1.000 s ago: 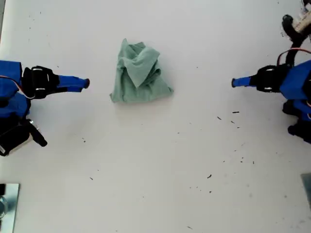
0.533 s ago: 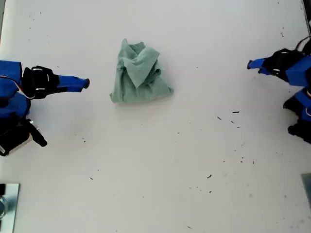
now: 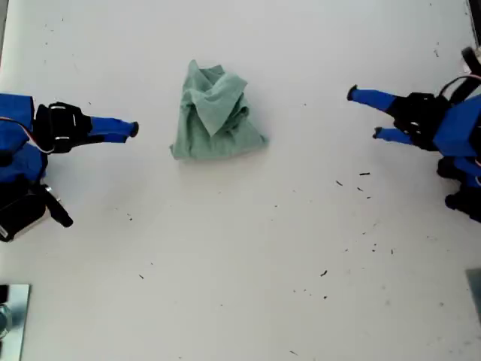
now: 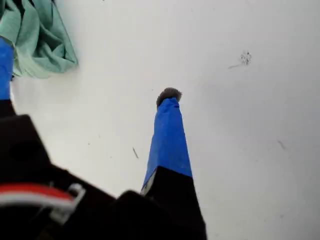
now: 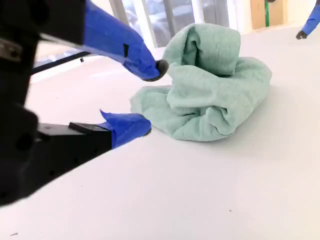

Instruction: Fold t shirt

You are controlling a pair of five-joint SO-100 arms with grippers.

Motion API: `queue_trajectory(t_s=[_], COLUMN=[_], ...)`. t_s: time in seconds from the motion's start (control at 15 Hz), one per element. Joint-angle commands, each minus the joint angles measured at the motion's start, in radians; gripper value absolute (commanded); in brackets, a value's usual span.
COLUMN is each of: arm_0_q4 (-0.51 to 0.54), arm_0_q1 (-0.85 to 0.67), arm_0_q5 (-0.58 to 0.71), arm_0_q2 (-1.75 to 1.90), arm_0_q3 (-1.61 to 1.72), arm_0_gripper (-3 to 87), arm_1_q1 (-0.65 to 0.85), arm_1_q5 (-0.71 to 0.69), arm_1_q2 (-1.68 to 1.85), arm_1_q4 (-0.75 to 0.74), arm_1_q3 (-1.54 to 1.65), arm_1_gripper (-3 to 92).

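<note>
Exterior view: the t shirt (image 3: 216, 113) is a soft, pale green heathered knit, bunched into a lumpy, roughly square heap with a loose flap draped over its top. It lies on the table (image 3: 248, 248), above centre and nearer the exterior view's left. The table is smooth, matte white, flecked with small dark specks (image 3: 364, 174) toward the exterior view's right.

My first gripper (image 3: 364, 114), at the exterior view's right, has its 2 blue tape-wrapped fingers spread wide, well apart from the cloth. My second gripper (image 3: 131, 129), at the exterior view's left, points at the heap from near it. From above its fingers overlap, but the second wrist view shows a clear gap between them, with nothing held.

In that view, window frames (image 5: 165, 20) stand blurred behind the table. The heap's folds hide the sleeves and collar.
</note>
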Motion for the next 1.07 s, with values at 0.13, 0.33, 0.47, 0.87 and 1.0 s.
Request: queue_trajectory(t_s=[0.13, 0.33, 0.47, 0.87, 1.0], arm_0_q4=[0.0, 0.0, 0.0, 0.0, 0.0], arm_0_q1=[-0.012, -0.012, -0.012, -0.012, -0.012], arm_0_q5=[-0.011, -0.011, -0.011, -0.011, -0.011], arm_0_q2=[0.003, 0.003, 0.003, 0.003, 0.003], arm_0_q3=[0.012, 0.012, 0.012, 0.012, 0.012], arm_0_gripper=[13.3, 13.3, 13.3, 13.3, 13.3], arm_1_q1=[-0.209, -0.417, -0.492, -0.629, -0.623], arm_1_q5=[-0.472, -0.698, -0.815, -0.939, -0.948], arm_1_q2=[-0.147, -0.962, -1.356, -1.965, -1.97], arm_1_q4=[-0.33, -0.511, -0.575, -0.495, -0.489], arm_1_q3=[-0.279, -0.842, -1.147, -1.687, -1.71], arm_1_gripper=[0.2, 0.2, 0.2, 0.2, 0.2])
